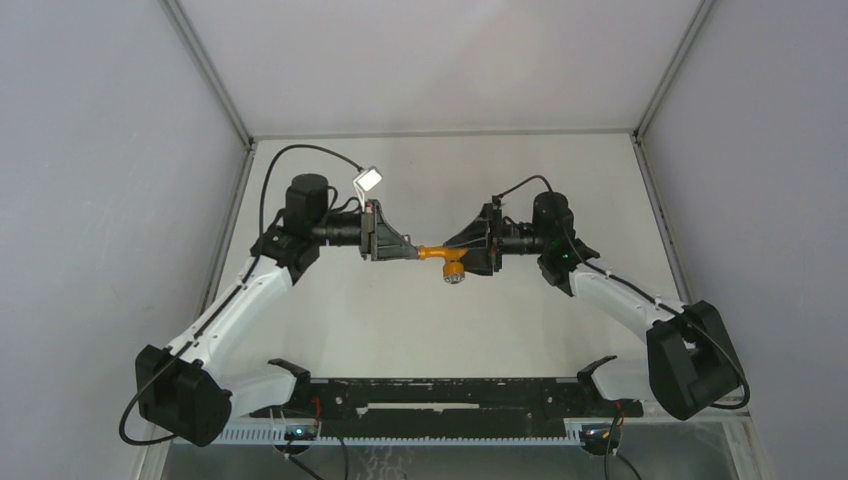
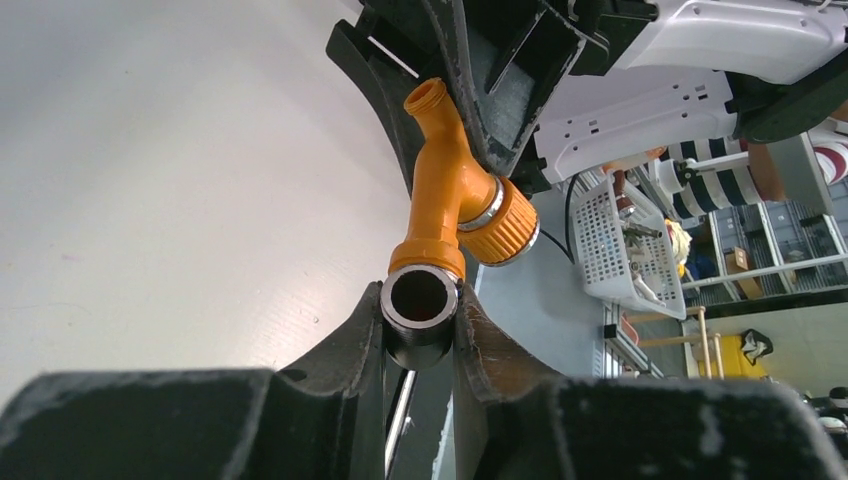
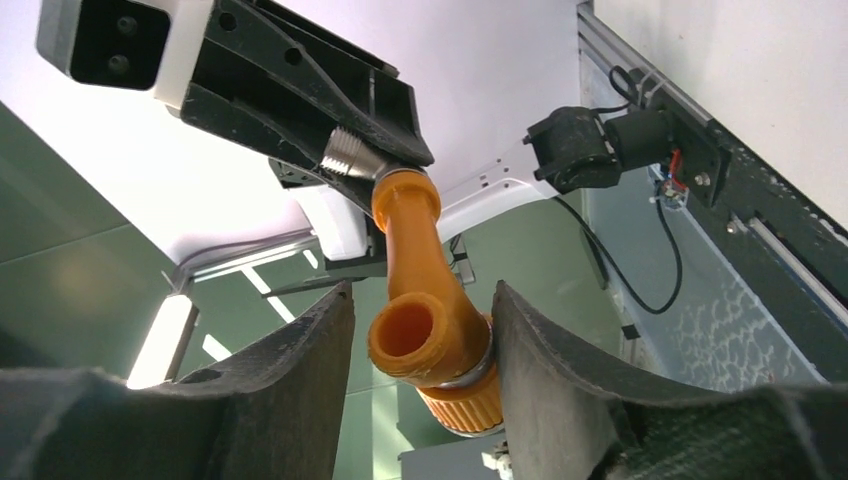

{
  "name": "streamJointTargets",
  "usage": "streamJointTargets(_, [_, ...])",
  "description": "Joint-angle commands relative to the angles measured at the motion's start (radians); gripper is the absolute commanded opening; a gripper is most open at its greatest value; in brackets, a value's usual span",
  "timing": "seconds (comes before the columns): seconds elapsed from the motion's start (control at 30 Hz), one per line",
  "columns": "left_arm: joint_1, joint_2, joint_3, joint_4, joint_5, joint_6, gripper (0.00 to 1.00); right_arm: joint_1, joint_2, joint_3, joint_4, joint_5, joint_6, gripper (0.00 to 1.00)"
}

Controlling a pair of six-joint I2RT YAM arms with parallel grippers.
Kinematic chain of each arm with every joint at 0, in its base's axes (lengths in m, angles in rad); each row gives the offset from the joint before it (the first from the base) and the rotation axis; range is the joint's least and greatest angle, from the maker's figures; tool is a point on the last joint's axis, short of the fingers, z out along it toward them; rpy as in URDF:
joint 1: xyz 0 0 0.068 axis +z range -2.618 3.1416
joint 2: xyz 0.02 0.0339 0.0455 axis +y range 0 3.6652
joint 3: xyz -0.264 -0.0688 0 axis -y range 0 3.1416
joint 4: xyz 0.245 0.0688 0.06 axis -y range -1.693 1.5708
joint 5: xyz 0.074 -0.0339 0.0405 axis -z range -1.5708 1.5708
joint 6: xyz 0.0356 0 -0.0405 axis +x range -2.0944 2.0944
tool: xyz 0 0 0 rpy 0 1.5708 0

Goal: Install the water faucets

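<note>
While left gripper point(image 2: 418, 310) clamps fitting point(image 3: 347, 155), right gripper point(image 3: 422, 296) straddles tap point(image 2: 445, 180).

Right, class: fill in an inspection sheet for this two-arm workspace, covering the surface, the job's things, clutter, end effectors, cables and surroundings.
Surface: white table top.
Job's things: orange tap body held between the two arms, one end butted against the grey metal fitting.
Clutter: nothing seen.
End effectors: left end effector shut on the grey metal fitting; right end effector open, fingers straddling the tap body's other end.
Cables: a black cable loops over the left arm; another arcs above the right arm.
Surroundings: grey enclosure walls; a white basket beyond the table.
</note>
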Motion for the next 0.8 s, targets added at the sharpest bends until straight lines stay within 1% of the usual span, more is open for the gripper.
streamJointTargets(0.0, [0.012,0.03,0.005,-0.035,-0.171,0.063,0.0,0.021,-0.082,0.102,-0.06,-0.085,-0.108,0.54])
streamJointTargets(0.03, [0.012,0.03,0.005,-0.034,-0.17,0.061,0.0,0.021,-0.082,0.104,-0.082,-0.084,-0.126,0.5])
streamJointTargets(0.1, [0.012,0.03,0.002,-0.031,-0.162,0.06,0.0,0.021,-0.082,0.106,-0.102,-0.078,-0.147,0.37])
streamJointTargets(0.2, [0.011,0.019,-0.007,-0.035,-0.161,0.082,0.0,0.021,-0.075,0.106,-0.101,-0.066,-0.136,0.13])
streamJointTargets(0.27, [0.001,-0.007,-0.018,-0.042,-0.211,0.134,0.0,0.019,-0.07,0.106,-0.093,-0.063,-0.108,0.0])
streamJointTargets(0.33, [-0.03,-0.05,-0.03,-0.061,-0.307,0.218,0.0,0.013,-0.063,0.106,-0.086,-0.068,-0.082,0.0])
streamJointTargets(0.4, [-0.082,-0.096,-0.041,-0.074,-0.41,0.312,0.0,0.009,-0.05,0.103,-0.063,-0.083,-0.043,0.0])
streamJointTargets(0.5, [-0.166,-0.15,-0.069,-0.065,-0.557,0.413,0.0,0.002,-0.029,0.099,-0.029,-0.104,0.004,0.0])
streamJointTargets(0.6, [-0.214,-0.177,-0.096,-0.049,-0.635,0.492,0.0,-0.001,-0.021,0.099,-0.038,-0.111,0.009,0.0])
streamJointTargets(0.77, [-0.281,-0.224,-0.139,-0.051,-0.699,0.616,0.0,-0.002,-0.02,0.099,-0.055,-0.115,0.0,0.0])
